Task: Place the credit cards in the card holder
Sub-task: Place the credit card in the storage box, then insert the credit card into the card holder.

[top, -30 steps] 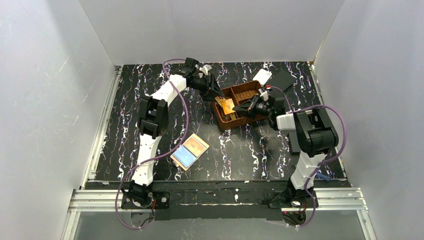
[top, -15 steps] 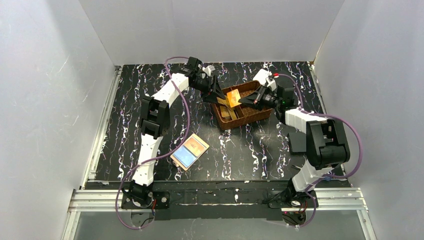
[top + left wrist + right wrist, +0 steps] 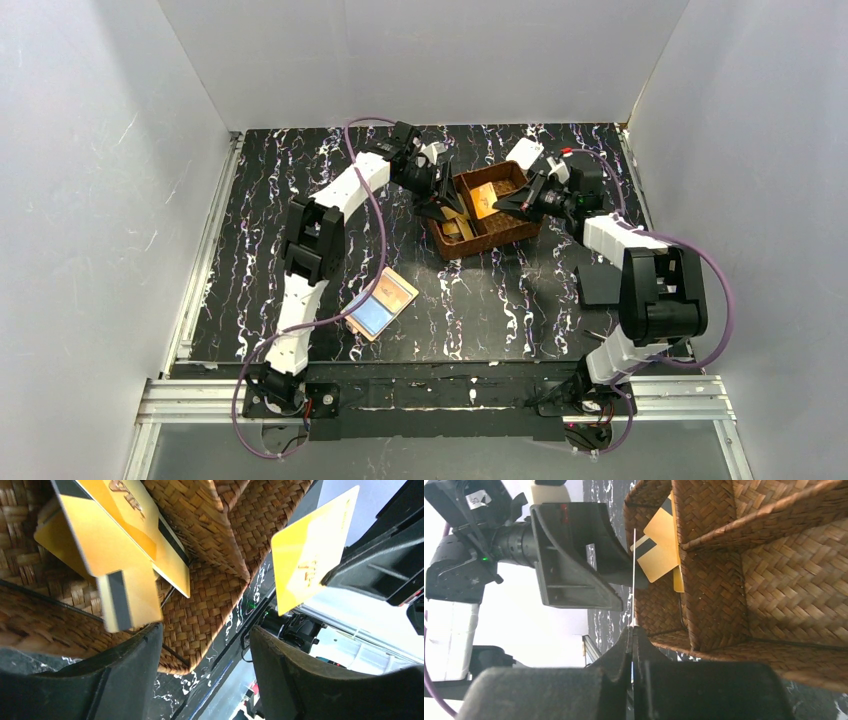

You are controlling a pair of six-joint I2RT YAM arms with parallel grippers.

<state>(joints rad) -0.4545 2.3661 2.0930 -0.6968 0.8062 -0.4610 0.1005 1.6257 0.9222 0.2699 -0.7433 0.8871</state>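
The left gripper's two dark fingers rise from the bottom edge, spread apart with nothing between them. Behind them a brown woven basket fills the upper left, with a loose pile of golden cards in its upper-left compartment. At upper right a single yellow card hangs tilted, its lower right edge pinched by the right gripper.
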